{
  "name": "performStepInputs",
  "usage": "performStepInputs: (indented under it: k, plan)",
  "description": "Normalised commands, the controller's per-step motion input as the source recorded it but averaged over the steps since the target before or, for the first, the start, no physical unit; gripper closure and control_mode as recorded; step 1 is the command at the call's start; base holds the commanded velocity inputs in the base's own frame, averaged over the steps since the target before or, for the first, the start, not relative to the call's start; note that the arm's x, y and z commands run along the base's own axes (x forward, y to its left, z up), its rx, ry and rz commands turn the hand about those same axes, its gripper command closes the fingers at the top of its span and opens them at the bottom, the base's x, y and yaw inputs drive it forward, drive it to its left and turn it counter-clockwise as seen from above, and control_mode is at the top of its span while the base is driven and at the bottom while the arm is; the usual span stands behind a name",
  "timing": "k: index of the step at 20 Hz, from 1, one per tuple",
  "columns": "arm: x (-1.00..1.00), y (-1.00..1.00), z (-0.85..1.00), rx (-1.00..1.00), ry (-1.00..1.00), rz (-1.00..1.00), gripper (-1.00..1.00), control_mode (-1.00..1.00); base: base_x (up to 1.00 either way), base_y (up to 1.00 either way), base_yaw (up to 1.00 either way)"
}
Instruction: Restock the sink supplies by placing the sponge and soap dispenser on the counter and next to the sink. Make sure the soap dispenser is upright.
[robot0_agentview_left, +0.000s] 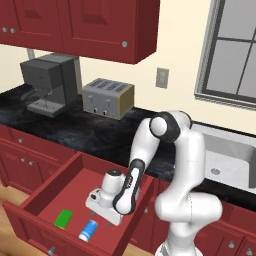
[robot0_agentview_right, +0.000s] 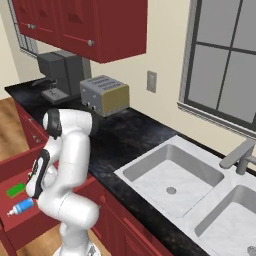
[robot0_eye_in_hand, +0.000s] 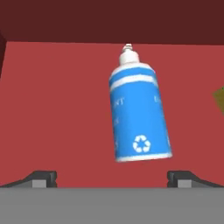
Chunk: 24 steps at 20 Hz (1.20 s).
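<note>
My pincer (robot0_eye_in_hand: 112, 177) hangs spread wide over the open drawer (robot0_agentview_left: 42, 192), its tips either side of the soap dispenser (robot0_eye_in_hand: 138, 113), which lies on its side on the drawer floor. I'd come straight down, centre on the blue body and close across its width, not the pump. The label shows a white recycling mark; its lettering is too faint to read. The sponge (robot0_agentview_left: 63, 219) lies just beside. Beyond: countertop (robot0_agentview_left: 95, 135), then sink (robot0_agentview_right: 172, 177).

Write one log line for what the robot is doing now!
pincer: open, above soap dispenser | dispenser: lying in drawer | sponge: beside it
</note>
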Motion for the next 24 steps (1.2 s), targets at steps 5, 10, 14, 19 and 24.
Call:
performStepInputs:
  k: [5,10,14,19,24]
  plan:
    - [0.00,0.63,0.34,-0.19,0.15,0.00,-1.00,-1.00,0.00,0.00,0.00]
    - [0.07,0.38,0.09,-0.19,0.14,0.00,-1.00,-1.00,0.00,0.00,0.00]
    - [0.26,0.15,0.00,-0.13,0.04,0.03,-1.00,-1.00,0.00,0.00,0.00]
    - [0.11,0.10,-0.04,-0.06,-0.03,0.11,-1.00,-1.00,0.00,0.00,0.00]
    - [-0.14,-0.02,-0.02,0.00,-0.13,0.19,-1.00,-1.00,0.00,0.00,0.00]
